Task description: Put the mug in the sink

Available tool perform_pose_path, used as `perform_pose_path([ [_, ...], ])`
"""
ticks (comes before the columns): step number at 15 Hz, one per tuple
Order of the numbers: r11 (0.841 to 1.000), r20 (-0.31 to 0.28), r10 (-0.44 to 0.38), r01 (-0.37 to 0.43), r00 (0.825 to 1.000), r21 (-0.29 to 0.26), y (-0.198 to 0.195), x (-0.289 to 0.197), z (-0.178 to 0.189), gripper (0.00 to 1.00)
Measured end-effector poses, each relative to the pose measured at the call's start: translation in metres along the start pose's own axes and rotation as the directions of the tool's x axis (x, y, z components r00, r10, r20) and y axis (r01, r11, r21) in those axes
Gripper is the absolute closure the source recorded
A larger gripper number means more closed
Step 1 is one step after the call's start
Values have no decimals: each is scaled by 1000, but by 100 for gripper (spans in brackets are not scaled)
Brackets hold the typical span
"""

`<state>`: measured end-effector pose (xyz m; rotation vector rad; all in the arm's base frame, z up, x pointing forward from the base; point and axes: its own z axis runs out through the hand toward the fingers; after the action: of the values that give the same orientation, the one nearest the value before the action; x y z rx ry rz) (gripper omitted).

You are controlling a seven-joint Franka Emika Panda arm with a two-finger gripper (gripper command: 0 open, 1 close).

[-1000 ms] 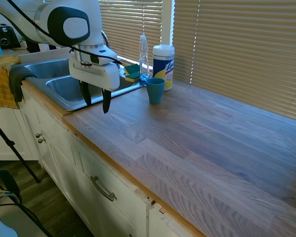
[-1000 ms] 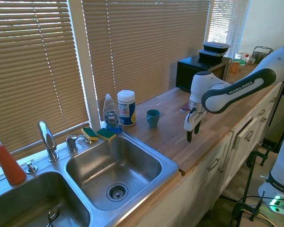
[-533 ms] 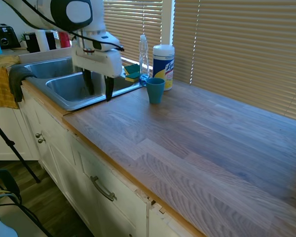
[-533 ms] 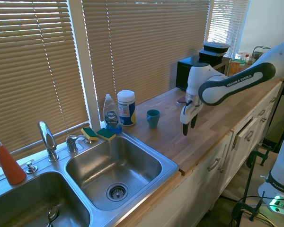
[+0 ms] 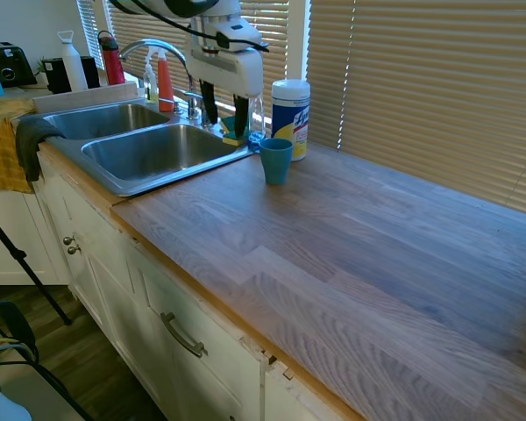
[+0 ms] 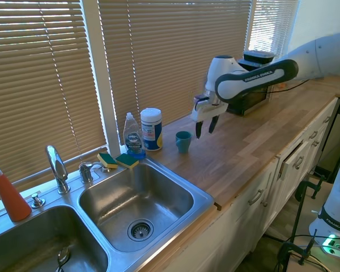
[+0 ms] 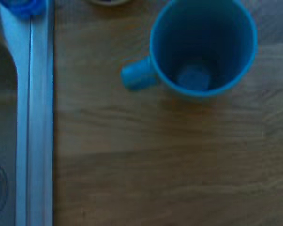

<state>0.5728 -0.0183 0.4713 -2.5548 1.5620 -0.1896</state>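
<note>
The mug (image 5: pixel 276 160) stands upright on the wooden counter (image 5: pixel 351 254), left of centre in the upper part of the first exterior frame, just beside the white wipes canister (image 5: pixel 290 106) and close to the sink (image 5: pixel 149 151) rim. Above it, near the top of the frame, the gripper (image 5: pixel 225 103) hangs in the air with its two dark fingers spread apart and nothing between them. In the second exterior view the gripper (image 6: pixel 205 127) sits centre-frame, a little above and right of the mug (image 6: pixel 183 141), not touching it. The wrist view looks straight down into the mug (image 7: pixel 203 44), its handle pointing toward the steel sink rim (image 7: pixel 35 117). Two sponges (image 6: pixel 118 160) lie at the basin's back edge beside a dish soap bottle (image 6: pixel 133 136).
</note>
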Motion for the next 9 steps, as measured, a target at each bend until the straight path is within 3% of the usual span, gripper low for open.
perform_pose_path([
  [4, 992, -4, 127, -127, 992, 2, -28, 35, 22, 0],
  [9, 959, -21, 283, -283, 959, -14, -47, 74, 55, 0],
])
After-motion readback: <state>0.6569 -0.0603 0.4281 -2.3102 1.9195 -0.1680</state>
